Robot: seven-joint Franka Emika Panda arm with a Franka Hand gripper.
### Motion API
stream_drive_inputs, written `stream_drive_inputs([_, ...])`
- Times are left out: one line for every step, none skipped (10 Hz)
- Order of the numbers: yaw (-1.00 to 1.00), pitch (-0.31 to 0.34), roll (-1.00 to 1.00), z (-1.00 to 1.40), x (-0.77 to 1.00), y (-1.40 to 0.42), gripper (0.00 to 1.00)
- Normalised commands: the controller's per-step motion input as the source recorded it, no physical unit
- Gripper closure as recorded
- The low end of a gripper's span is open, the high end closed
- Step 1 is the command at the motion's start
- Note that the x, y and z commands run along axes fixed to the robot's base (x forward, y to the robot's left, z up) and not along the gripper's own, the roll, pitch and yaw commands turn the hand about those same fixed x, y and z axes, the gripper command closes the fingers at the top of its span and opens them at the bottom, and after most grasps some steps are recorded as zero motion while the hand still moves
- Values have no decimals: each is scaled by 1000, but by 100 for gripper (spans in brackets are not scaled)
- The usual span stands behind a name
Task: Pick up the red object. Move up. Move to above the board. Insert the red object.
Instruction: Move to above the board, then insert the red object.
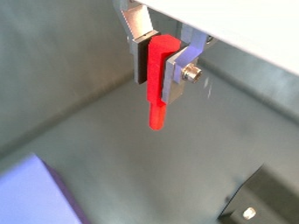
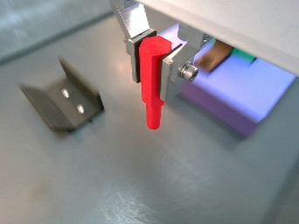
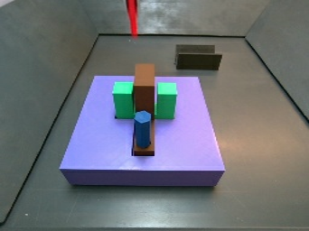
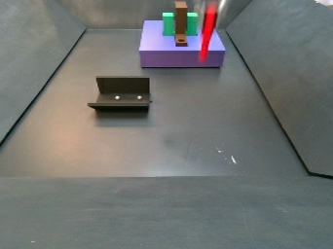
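My gripper is shut on the red object, a slim red peg held upright by its upper half, with the lower end hanging free. Both wrist views show this grip. The peg hangs high over the grey floor, beside the purple platform. In one side view only the peg shows; the gripper body is out of frame. The brown board lies along the platform's middle, with a blue peg standing in its near end. The board also shows in a side view.
Green blocks flank the board on the purple platform. The fixture stands on the floor apart from the platform, seen also in a wrist view and a side view. Grey walls enclose the floor.
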Motion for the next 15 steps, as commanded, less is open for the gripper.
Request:
stream_drive_inputs([-8, 18, 10, 1400, -10, -9, 100])
stream_drive_inputs([-2, 72, 10, 1400, 51, -10, 100])
stream_drive_inputs([-3, 90, 11, 959, 37, -9, 100])
stream_drive_inputs([0, 69, 12, 425, 22, -6, 100])
stream_drive_inputs([1, 45, 13, 253, 36, -4, 100])
stream_drive_inputs([-247, 324, 68, 276, 323, -1400, 100])
stream_drive_inputs([-191, 341, 85, 262, 321, -1400, 100])
stream_drive_inputs([-98, 322, 71, 260, 362, -1400, 100])
stream_drive_inputs([-63, 278, 15, 256, 397, -1400, 100])
stream_drive_inputs([-29, 233, 6, 261, 402, -1400, 100])
stream_drive_inputs([-3, 185, 14, 269, 413, -1400, 100])
stream_drive_inputs([-1, 148, 2, 190, 312, -967, 100])
stream_drive_inputs([5, 131, 9, 121, 212, -607, 100])
stream_drive_inputs([5, 104, 15, 79, 142, -348, 100])
stream_drive_inputs([0, 0, 16, -26, 0, 0, 100])
